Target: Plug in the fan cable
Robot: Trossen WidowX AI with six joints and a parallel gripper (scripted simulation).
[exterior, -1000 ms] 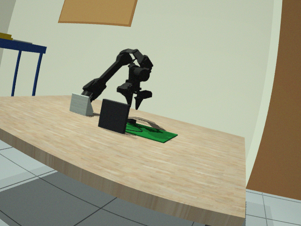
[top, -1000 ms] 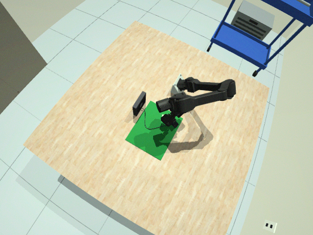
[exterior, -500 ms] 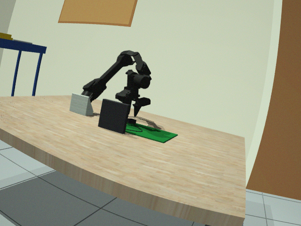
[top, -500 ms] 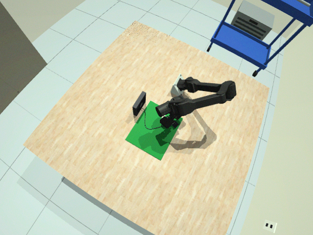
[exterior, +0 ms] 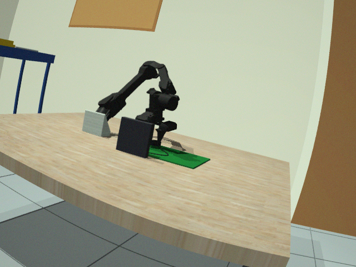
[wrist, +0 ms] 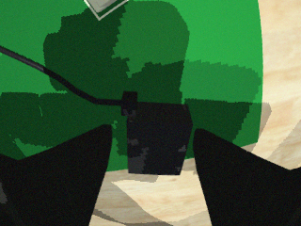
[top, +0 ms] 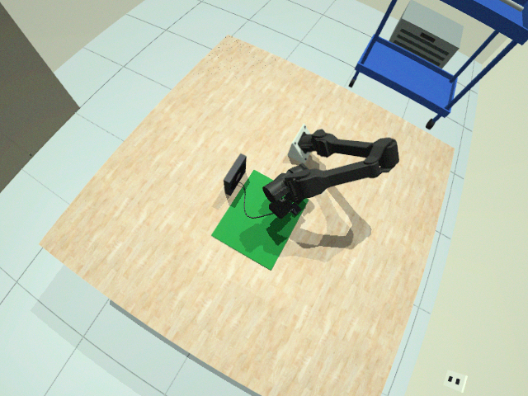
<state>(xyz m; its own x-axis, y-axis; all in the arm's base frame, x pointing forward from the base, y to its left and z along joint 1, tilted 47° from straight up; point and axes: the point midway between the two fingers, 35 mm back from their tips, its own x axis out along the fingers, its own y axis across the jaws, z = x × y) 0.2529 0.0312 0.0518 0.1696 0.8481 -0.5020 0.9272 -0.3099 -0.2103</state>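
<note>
The fan's plug (wrist: 160,151), a dark block, lies near the board's edge in the wrist view, its cable (wrist: 71,88) (top: 252,218) leading off its corner. The green board (top: 230,233) (exterior: 193,164) (wrist: 226,33) lies flat. My gripper (wrist: 153,135) is open, pointing down, its fingers on either side of the plug with a gap at each side. In the top and exterior views it is low over the board, and the arm largely hides the plug. The header (wrist: 102,5), pale with a white outline, shows partly at the wrist view's top edge; the arm hides it in the top view.
The dark fan (top: 235,174) (exterior: 134,137) stands upright by the board's edge, joined to the cable. The arm's pale base bracket (top: 298,148) (exterior: 94,123) stands on the table (top: 170,256) (exterior: 201,201) behind the board. A blue cart (top: 405,77) is beyond the table.
</note>
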